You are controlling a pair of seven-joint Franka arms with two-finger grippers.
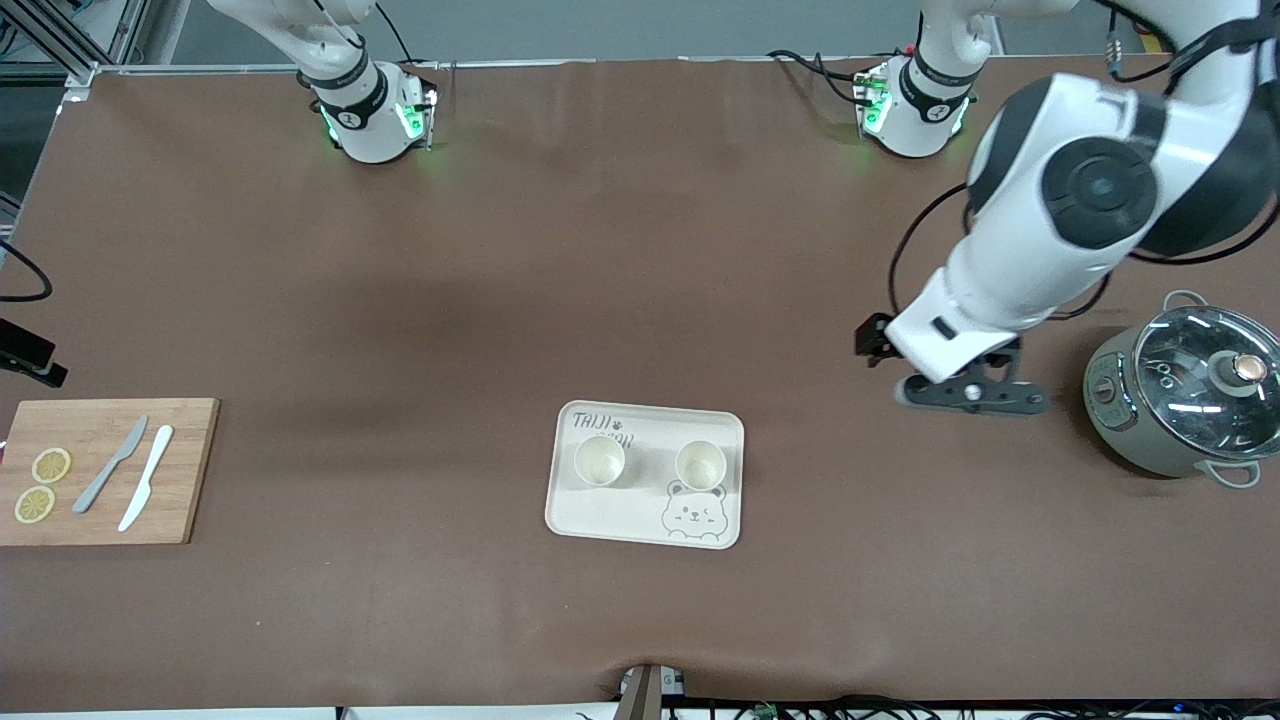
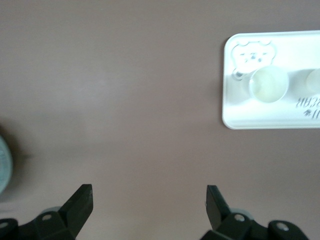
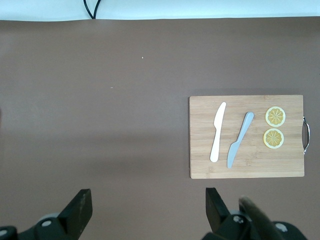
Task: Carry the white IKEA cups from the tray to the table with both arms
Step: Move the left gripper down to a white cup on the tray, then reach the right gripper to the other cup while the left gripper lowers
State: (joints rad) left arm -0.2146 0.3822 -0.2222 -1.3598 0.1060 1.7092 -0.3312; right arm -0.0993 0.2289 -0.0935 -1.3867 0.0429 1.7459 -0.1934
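Note:
Two white IKEA cups stand upright side by side on a cream bear-print tray in the middle of the table. My left gripper hangs open over bare table between the tray and a pot, holding nothing. Its wrist view shows open fingertips, the tray, one cup and part of the other cup. My right gripper is open and empty over bare table near the cutting board. It is mostly out of the front view.
A grey pot with a glass lid stands at the left arm's end. At the right arm's end lies a wooden cutting board with a grey knife, a white knife and two lemon slices.

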